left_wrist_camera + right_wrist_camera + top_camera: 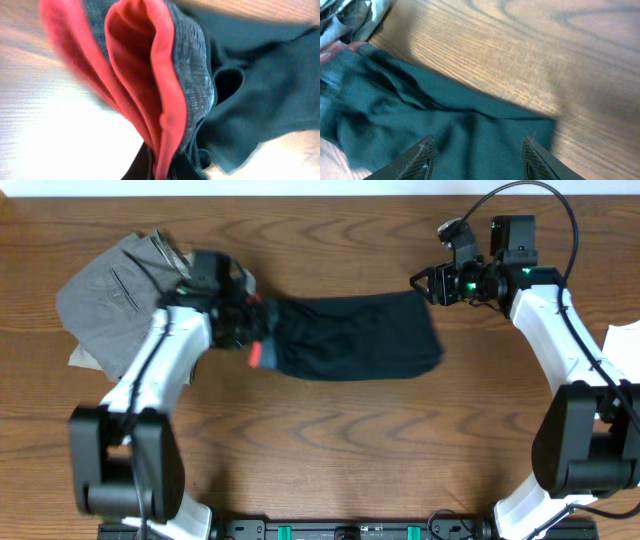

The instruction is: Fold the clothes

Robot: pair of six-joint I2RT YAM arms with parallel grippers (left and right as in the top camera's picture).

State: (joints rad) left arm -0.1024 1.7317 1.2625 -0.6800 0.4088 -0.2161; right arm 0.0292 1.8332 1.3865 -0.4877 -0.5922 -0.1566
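Red-edged waistband [160, 100] filled the left wrist view, bunched upright, apparently because the left gripper [243, 328] was clamped on it; the leggings [350, 340] lay across the desk [330, 460] at frame centre, where the right gripper [477, 155], jaws half apart, hovered over their right-hand end, holding nothing

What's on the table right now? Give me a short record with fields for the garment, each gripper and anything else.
garment: dark leggings, lying as a band across the table
waistband: grey with a red edge, bunched at the left end
left gripper: at the waistband, apparently shut on it
right gripper: open, empty, over the leggings' right end
other: grey trousers, far left
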